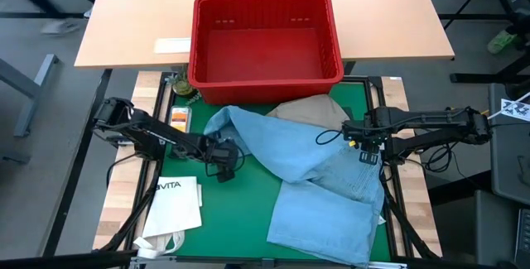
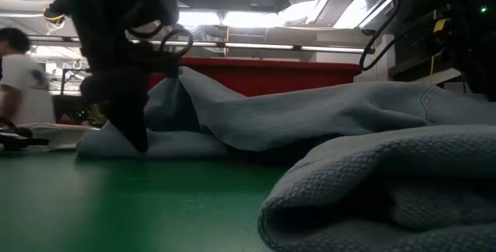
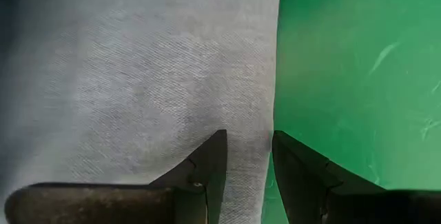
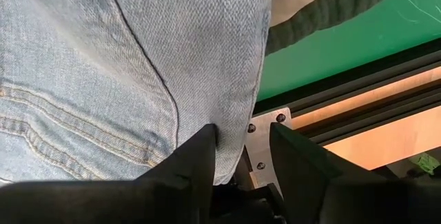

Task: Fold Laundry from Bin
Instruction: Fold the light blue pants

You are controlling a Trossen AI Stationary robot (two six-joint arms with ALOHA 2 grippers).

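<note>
The light blue jeans (image 1: 323,186) lie spread over the green mat (image 1: 232,219), one leg reaching left and the waist part at the right. A khaki garment (image 1: 319,112) sticks out from under them by the red bin (image 1: 265,41), which stands on the tan table behind. My left gripper (image 1: 224,163) is low over the mat at the end of the left-reaching leg, open astride its edge. My right gripper (image 1: 368,155) is open at the jeans' right side. In the right wrist view a dark green ribbed cloth (image 4: 331,21) shows beyond the denim. My left gripper has the leg's side edge (image 3: 265,148) between its two fingers, coming from above and pointing steeply down. One finger (image 3: 210,162) stands over the denim, the other over the mat. The cloth beside it (image 2: 101,139) lies on the mat. My right gripper is at the edge of the jeans' seamed upper part, its fingers apart, from above, pointing down. The denim is raised there (image 2: 434,97) and slopes down onto the mat.
A white paper bag printed VITA (image 1: 174,207) lies at the mat's near left. Small items (image 1: 178,118) sit along the mat's left edge. The frame rail (image 4: 331,107) runs just right of my right gripper. A person (image 2: 19,74) stands in the room beyond.
</note>
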